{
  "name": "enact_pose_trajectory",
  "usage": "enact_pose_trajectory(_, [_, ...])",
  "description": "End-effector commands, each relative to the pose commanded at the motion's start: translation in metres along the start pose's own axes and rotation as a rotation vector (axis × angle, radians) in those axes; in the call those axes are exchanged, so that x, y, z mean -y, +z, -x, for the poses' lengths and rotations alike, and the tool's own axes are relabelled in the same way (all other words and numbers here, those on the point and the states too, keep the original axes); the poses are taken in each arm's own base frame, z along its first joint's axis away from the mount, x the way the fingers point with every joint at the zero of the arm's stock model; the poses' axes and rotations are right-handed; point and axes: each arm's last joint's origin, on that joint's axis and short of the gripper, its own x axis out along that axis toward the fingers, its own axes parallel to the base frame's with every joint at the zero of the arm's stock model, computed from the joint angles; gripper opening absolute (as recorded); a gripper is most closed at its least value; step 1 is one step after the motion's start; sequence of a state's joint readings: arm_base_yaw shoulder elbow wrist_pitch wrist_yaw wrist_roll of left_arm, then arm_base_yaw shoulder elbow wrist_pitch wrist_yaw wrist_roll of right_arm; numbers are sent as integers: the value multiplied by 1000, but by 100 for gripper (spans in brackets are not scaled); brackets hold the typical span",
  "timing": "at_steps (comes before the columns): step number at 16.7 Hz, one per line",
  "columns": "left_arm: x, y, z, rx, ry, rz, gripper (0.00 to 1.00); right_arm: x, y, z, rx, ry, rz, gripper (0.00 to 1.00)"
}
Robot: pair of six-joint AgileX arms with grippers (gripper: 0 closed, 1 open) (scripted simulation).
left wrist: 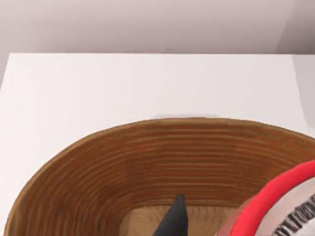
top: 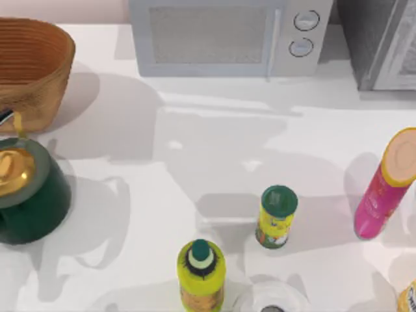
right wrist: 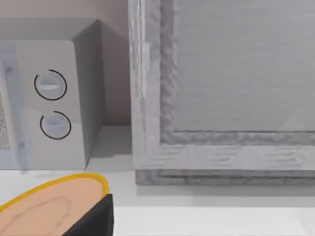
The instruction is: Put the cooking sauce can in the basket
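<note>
The woven orange-brown basket (top: 29,68) stands at the table's back left corner. In the left wrist view I look down into the basket (left wrist: 162,167) at its ribbed inner wall. The cooking sauce can (left wrist: 280,206), with a red rim and a silver-white top, hangs close to that camera above the basket's inside. My left gripper (left wrist: 199,223) is shut on it, and one dark fingertip (left wrist: 174,219) shows beside the can. My right gripper (right wrist: 101,219) is at the table's right, next to the pink tube's peach top (right wrist: 54,209).
A dark green pot with a gold lid (top: 29,188) sits just in front of the basket. A yellow green-lidded can (top: 276,218), a yellow-green bottle (top: 201,276) and the pink tube (top: 383,185) stand at the front and right. A microwave (top: 227,36) lines the back.
</note>
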State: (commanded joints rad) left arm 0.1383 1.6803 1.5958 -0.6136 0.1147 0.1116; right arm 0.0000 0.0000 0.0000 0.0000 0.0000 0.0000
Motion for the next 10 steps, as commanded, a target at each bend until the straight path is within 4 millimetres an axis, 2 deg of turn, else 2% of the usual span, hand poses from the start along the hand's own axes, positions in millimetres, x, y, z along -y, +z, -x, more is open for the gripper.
enact_pose_trajectory(6, [-1, -11, -53, 6, 4, 5, 0, 0, 0, 0, 0, 0, 0, 100])
enact_pose_trajectory(10, [-1, -14, -60, 3, 4, 6, 0, 0, 0, 0, 0, 0, 0, 100])
